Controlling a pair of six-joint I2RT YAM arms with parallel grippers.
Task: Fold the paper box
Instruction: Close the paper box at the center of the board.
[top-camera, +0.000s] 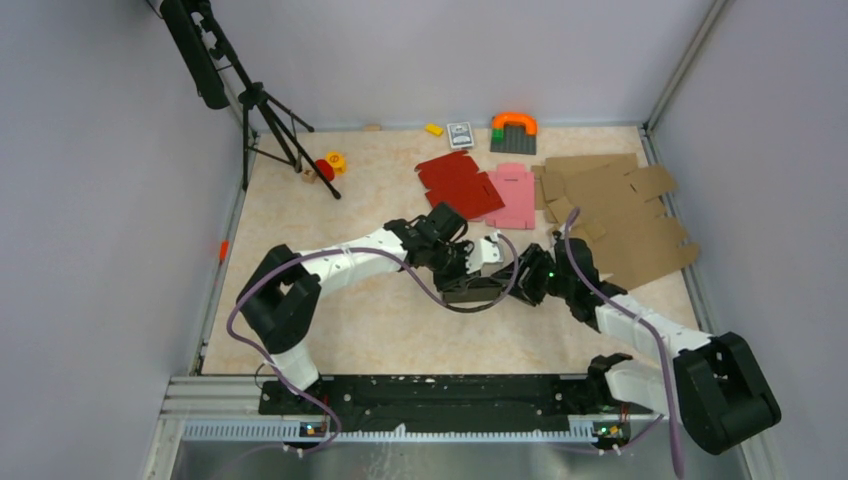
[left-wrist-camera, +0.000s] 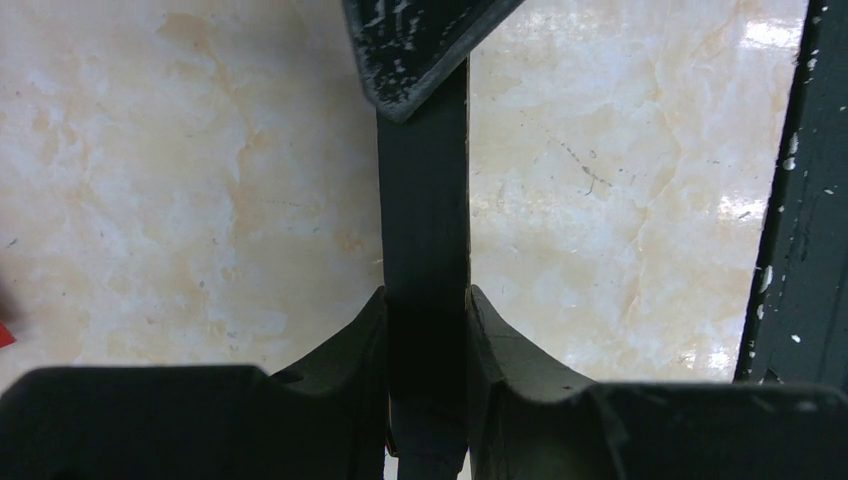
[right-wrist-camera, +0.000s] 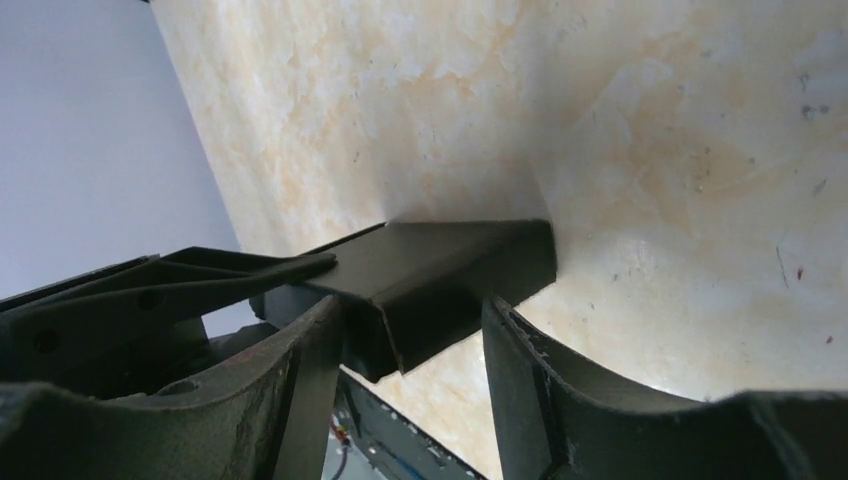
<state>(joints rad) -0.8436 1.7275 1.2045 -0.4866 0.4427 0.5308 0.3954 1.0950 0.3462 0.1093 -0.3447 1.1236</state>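
At the near edge of the worktop (top-camera: 400, 335) both arms rise from their bases and reach inward to meet over the middle. The left arm (top-camera: 340, 262) bends at its dark elbow near the left rail, runs forward and to the right along its white link, and tips its wrist down toward the centre. The right arm (top-camera: 640, 320) folds at a bulky elbow in the near right corner and stretches forward and to the left, its wrist lying low and pointing at the left arm's wrist. Between the two wrists, at mid-worktop, is the paper box (top-camera: 478, 290), black and partly folded. The left jaws are closed tight on a narrow upright black panel of the box (left-wrist-camera: 425, 220), pressed against it from both sides with no gap showing. The right jaws stand parted around a folded wall of the box (right-wrist-camera: 440, 275). One side touches the card, the other stands just clear of it, so they bracket the wall rather than clamp it. Farther back lie a red blank (top-camera: 458, 185) and, just to its right, a pink blank (top-camera: 514, 195), both flat. A spread of brown cardboard (top-camera: 620, 215) lies along the right side. Near the far wall stand an orange arch (top-camera: 514, 122), a yellow block (top-camera: 434, 129) and a tripod (top-camera: 265, 115).
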